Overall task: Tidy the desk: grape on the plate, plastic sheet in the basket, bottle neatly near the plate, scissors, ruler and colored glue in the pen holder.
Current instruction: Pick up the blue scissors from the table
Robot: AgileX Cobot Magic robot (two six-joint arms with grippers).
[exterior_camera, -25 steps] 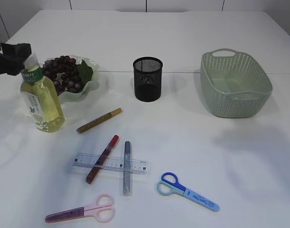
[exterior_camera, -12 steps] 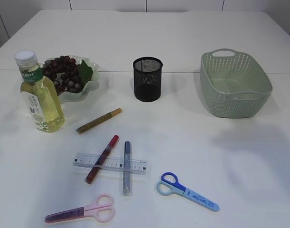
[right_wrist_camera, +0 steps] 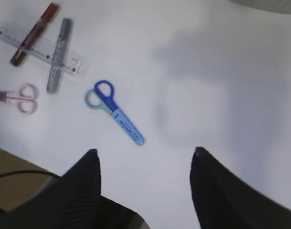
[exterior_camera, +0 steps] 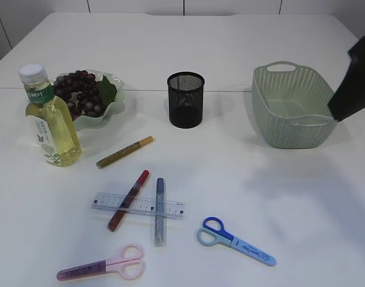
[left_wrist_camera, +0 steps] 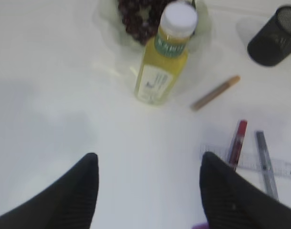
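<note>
- White tabletop (exterior_camera: 278,197) fills your view; nearest you lie the pink scissors (exterior_camera: 101,267) and the blue scissors (exterior_camera: 236,241), both flat and well apart.
- Your right gripper (right_wrist_camera: 144,183) hangs above bare table with its jaws spread wide and nothing between them; the blue scissors sit just ahead of the jaws, toward their left finger.
- Beyond those scissors, up and to the left of the right jaws, the clear ruler (exterior_camera: 138,205) lies flat with the red glue pen (exterior_camera: 129,200) and the grey glue pen (exterior_camera: 159,210) crossing over it.
- Your left gripper (left_wrist_camera: 147,191) also stands wide and empty over bare table; the same ruler and two pens lie off its right finger.
- Straight ahead of the left jaws the bottle (exterior_camera: 51,121) stands upright, the gold glue pen (exterior_camera: 124,151) lying to its right.
- Just behind the bottle, the plate (exterior_camera: 113,98) holds the grape bunch (exterior_camera: 80,92).
- Farther right stand the black mesh pen holder (exterior_camera: 186,99) and the green basket (exterior_camera: 293,104); you cannot tell whether a plastic sheet lies inside.
</note>
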